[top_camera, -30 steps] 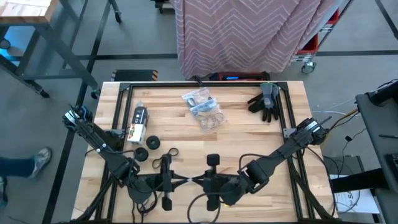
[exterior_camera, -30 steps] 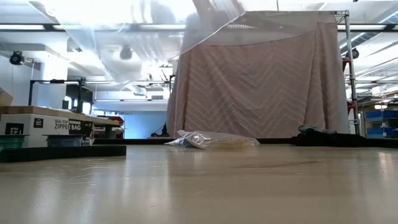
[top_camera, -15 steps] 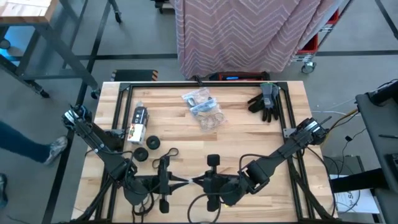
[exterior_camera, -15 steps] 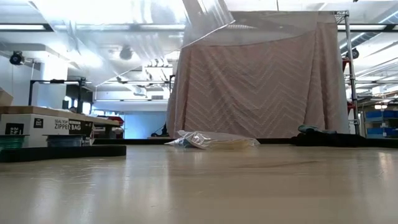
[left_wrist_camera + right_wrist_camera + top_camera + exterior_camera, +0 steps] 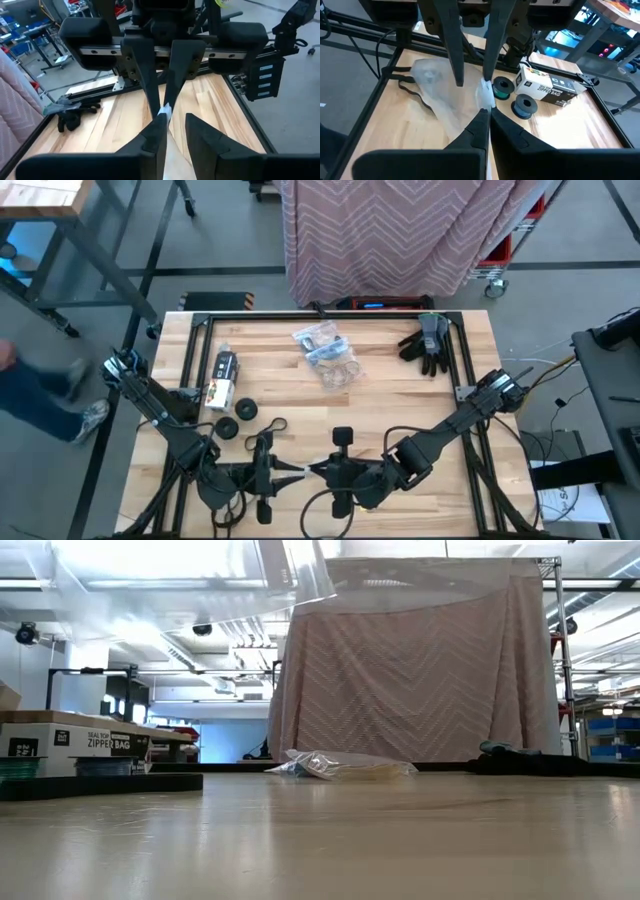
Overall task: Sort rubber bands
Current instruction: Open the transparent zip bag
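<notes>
Near the table's front edge the two grippers meet tip to tip over a clear bag (image 5: 437,95). Right gripper (image 5: 487,107) is clamped shut on the bag's edge, while the left gripper (image 5: 172,117) has its fingers a little apart, with the bag's edge between them. Can't tell if they touch it.

Rubber bands (image 5: 332,356) sit well apart from both, in a crinkly bag pile at the back middle of the table (image 5: 400,395). One black band (image 5: 275,424) lies loose beside the left arm, near two wire spools (image 5: 234,419) and a zipper-bag box (image 5: 221,377). Gloves (image 5: 427,344) rest at the back right.
</notes>
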Available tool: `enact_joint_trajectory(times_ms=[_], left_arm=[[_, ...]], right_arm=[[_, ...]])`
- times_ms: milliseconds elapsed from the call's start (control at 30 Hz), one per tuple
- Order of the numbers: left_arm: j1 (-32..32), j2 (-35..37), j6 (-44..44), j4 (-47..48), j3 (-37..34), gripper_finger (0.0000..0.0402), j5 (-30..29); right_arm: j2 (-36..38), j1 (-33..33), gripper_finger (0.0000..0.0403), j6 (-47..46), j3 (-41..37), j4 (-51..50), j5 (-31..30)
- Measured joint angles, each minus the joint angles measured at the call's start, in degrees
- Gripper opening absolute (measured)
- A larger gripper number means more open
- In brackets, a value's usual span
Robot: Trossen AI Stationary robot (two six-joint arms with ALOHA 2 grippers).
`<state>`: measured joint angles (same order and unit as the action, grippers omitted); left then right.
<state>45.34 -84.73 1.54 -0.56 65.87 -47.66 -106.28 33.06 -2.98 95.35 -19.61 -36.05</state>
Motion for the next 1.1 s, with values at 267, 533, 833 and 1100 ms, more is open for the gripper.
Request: enact_joint_trajectory(times_ms=[267, 533, 833, 1100], left_arm=[[0.04, 0.02, -1.79, -0.39, 0.00, 0.0041, -2.86], [-0.31, -0.35, -4.28, -2.23, 0.00, 0.0038, -2.91], [-1.18, -0.37, -4.05, -2.07, -0.06, 0.0038, -0.93], [-1.32, -0.37, -3.82, -1.99, -0.35, 0.0037, -0.85]], right_arm=[[0.00, -0.11, 0.0000, -0.02, 0.00, -0.03, -0.02], [0.00, -0.20, 0.0000, -0.02, -0.02, 0.03, 0.06], [0.00, -0.48, 0.0000, -0.04, -0.02, 0.15, 0.13], [0.00, -0.48, 0.0000, -0.04, -0.02, 0.15, 0.59]])
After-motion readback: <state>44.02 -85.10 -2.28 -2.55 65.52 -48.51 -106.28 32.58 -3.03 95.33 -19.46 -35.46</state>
